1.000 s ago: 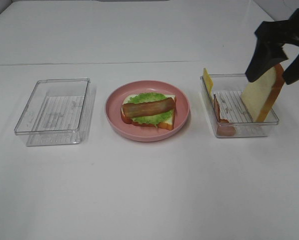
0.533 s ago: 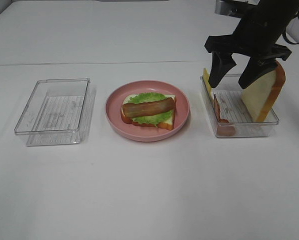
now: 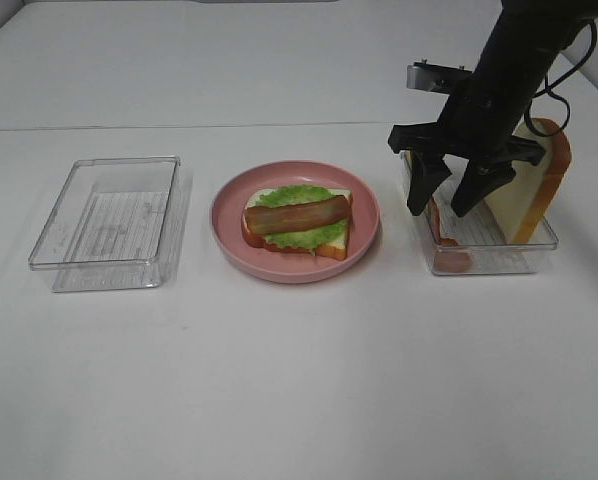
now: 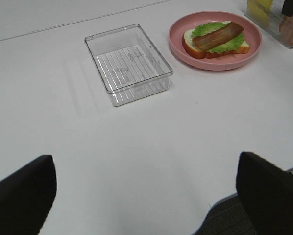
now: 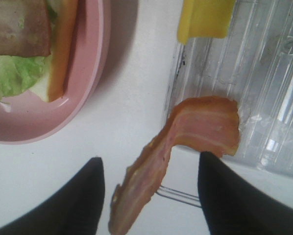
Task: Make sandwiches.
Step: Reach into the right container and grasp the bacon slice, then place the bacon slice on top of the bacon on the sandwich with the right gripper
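Note:
The sandwich [image 3: 297, 220] lies on a pink plate [image 3: 229, 215]: a bread slice, green lettuce and a bacon strip on top. It also shows in the left wrist view [image 4: 216, 38]. My right gripper [image 3: 437, 210] is open and hangs over the left end of the right clear box [image 3: 524, 258], straddling a loose bacon strip [image 5: 185, 147] that drapes over the box wall. Yellow cheese [image 5: 205, 17] leans at the box's far corner. A bread slice [image 3: 529, 195] stands upright in the box. My left gripper [image 4: 146, 196] is open and empty, well back from the plate.
An empty clear box [image 3: 109, 220] sits left of the plate and also shows in the left wrist view [image 4: 128, 63]. The white table's near edge [image 4: 220, 208] shows by the left gripper.
My right gripper has swung left from above the upright bread slice and come down over the bacon strip at the box's left end. The plate and the sandwich have not moved.

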